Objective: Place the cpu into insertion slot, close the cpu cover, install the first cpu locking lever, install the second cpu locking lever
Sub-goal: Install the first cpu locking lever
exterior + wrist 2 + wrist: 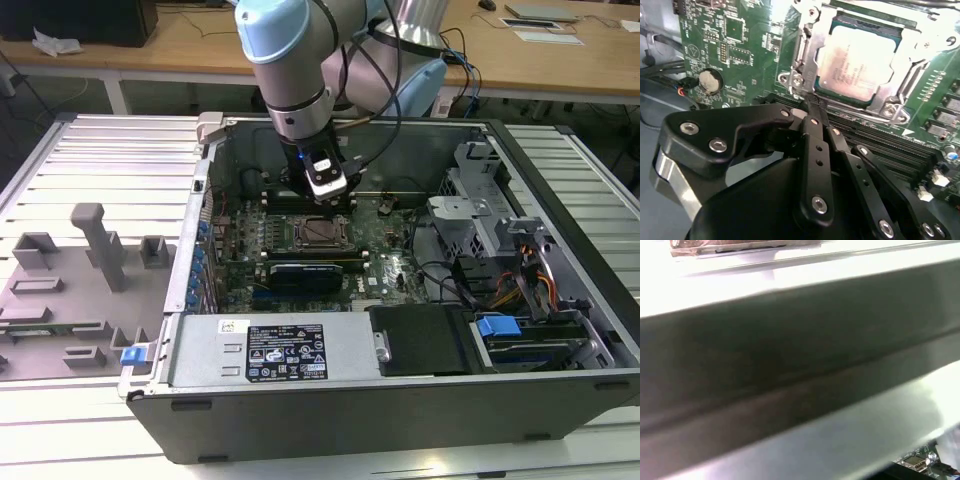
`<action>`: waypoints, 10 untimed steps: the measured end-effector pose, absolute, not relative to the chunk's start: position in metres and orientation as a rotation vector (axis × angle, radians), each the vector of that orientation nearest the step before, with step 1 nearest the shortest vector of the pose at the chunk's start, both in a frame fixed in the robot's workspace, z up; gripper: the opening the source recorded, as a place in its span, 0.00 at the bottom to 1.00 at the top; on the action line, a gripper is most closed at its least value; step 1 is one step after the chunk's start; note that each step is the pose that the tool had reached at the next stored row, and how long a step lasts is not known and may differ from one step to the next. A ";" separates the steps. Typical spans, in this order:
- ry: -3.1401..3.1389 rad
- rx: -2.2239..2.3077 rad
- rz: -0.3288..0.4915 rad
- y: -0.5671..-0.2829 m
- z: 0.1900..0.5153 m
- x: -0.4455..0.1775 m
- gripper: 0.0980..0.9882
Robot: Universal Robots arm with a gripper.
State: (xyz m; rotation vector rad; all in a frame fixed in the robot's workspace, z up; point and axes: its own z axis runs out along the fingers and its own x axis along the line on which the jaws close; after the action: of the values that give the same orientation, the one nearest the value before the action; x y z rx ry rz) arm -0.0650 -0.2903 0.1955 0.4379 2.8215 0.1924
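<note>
The tool, its fingers closed together on nothing, points in the second wrist view at a corner of the cpu cover, shut over the cpu in the insertion slot, while the exterior view shows the open computer case around them.

Low inside the open computer case, the tool — just beside the insertion slot, over the green motherboard. In the slot, the cpu, pale top showing. Grey fixture blocks on the surface, exterior view's left.
</note>
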 end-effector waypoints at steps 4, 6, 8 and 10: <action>2.822 0.438 0.192 -0.290 0.196 -0.064 0.01; 2.822 0.438 0.192 -0.290 0.197 -0.064 0.01; 2.821 0.438 0.192 -0.290 0.204 -0.064 0.01; 2.822 0.438 0.192 -0.290 0.210 -0.064 0.01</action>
State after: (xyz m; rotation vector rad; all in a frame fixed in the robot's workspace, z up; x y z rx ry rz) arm -0.0636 -0.2903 0.2099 0.4379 2.8215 0.1923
